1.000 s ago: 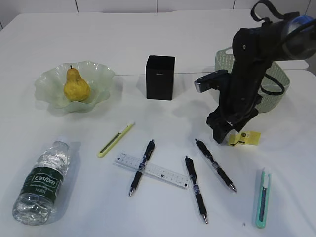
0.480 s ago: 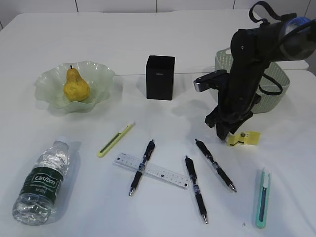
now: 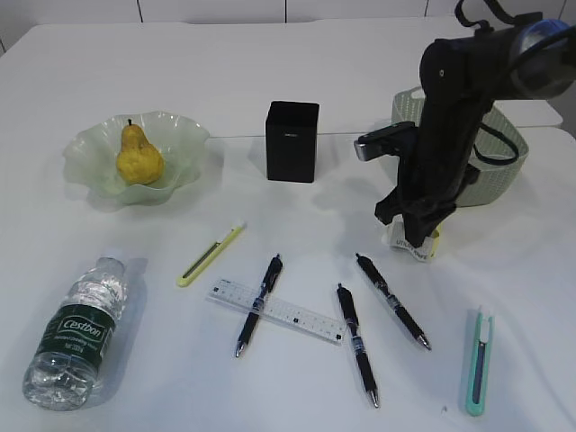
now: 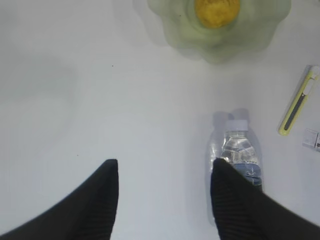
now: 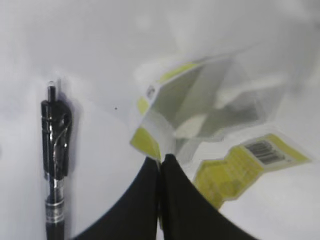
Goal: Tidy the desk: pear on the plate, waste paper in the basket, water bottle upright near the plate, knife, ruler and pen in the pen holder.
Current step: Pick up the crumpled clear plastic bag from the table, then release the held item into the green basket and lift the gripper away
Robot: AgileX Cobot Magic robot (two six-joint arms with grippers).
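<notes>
The right gripper is squeezed shut on the edge of the yellow and clear waste paper, beside a black pen. The left gripper hangs open, holding nothing, its right finger over the lying water bottle.

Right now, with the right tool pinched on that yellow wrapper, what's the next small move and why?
Probably lift the right tool straight up: its jaws look shut on the waste paper, which still sits low by the table, and the basket just behind has a rim to clear.
</notes>
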